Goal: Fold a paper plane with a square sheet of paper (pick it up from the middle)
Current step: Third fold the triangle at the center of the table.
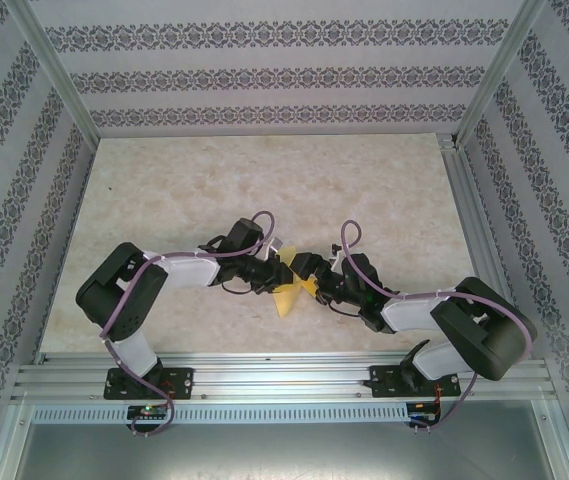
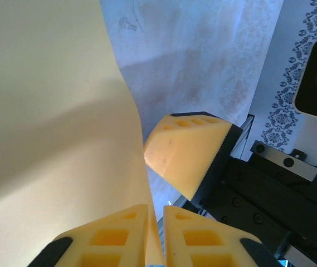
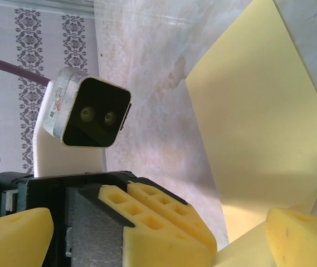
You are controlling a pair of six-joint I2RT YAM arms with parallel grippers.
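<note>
The yellow square sheet of paper (image 1: 287,298) hangs above the table between both arms, bent and curling. My left gripper (image 1: 276,272) is shut on it. In the left wrist view the sheet (image 2: 52,122) covers the left half, and its lower edge runs down between my left gripper's (image 2: 155,210) nearly touching fingers. My right gripper (image 1: 310,274) faces it from the right, open. In the right wrist view its pads (image 3: 297,239) stand far apart at the bottom corners, with the left gripper's fingers (image 3: 164,219) and the sheet (image 3: 258,122) between them. The paper plane is out of view.
A pale marbled table (image 1: 264,180) has patterned walls on three sides and metal posts at the corners. An aluminium rail (image 1: 284,375) carries both arm bases at the near edge. The left wrist camera housing (image 3: 88,108) sits close in front of my right gripper.
</note>
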